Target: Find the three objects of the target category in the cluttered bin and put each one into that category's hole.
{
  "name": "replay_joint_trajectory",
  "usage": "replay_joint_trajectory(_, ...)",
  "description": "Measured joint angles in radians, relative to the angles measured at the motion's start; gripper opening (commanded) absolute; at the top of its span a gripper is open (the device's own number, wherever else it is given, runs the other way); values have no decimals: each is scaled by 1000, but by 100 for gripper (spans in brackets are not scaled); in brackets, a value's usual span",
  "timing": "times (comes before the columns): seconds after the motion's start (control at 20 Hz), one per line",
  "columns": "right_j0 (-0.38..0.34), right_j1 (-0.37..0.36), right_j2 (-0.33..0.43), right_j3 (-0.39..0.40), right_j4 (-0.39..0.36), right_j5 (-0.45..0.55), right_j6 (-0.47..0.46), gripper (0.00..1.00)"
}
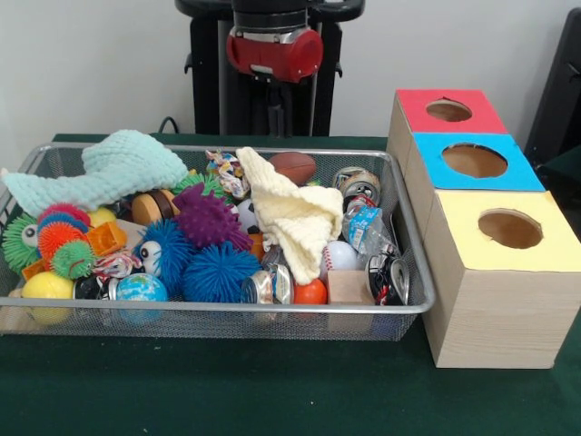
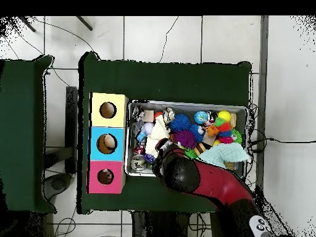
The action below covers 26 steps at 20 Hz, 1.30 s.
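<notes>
The silver wire-mesh bin (image 1: 272, 309) sits on the green table, packed with clutter; it also shows in the overhead view (image 2: 133, 108). No plush animal shows in either view; they are hidden under the clutter or the cloths. My arm's red end (image 1: 274, 53) hangs above the bin's far side. From overhead, the arm's black and red body (image 2: 179, 176) covers the bin's robot-side edge and hides the gripper. Whether the gripper is open or shut does not show.
Beside the bin stand three wooden boxes with round holes, topped red (image 1: 449, 109), blue (image 1: 475, 161) and yellow (image 1: 508, 229). In the bin lie a mint knitted cloth (image 1: 109, 168), a cream knitted cloth (image 1: 295, 213), purple (image 1: 207, 218) and blue (image 1: 218, 271) spiky balls, a football (image 1: 292, 166) and cans (image 1: 268, 286).
</notes>
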Motion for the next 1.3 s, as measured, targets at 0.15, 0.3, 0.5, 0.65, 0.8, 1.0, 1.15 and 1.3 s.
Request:
replay_joint_trajectory(0.15, -29, 14, 29, -12, -32, 0, 0, 0)
replay_joint_trajectory(0.3, -46, 25, 47, -19, -56, 0, 0, 0)
replay_joint_trajectory(0.5, -63, 41, 73, -25, -85, 0, 0, 0)
replay_joint_trajectory(0.65, -73, 54, 90, -28, -102, 0, 0, 0)
replay_joint_trajectory(0.8, -85, 63, 111, -28, -115, 0, 0, 0)
replay_joint_trajectory(1.0, -107, 67, 140, -29, -125, 0, 0, 0)
replay_joint_trajectory(1.15, -115, 61, 143, -39, -135, 13, 0, 0)
replay_joint_trajectory(1.3, -120, 39, 143, -63, -165, 67, 0, 0)
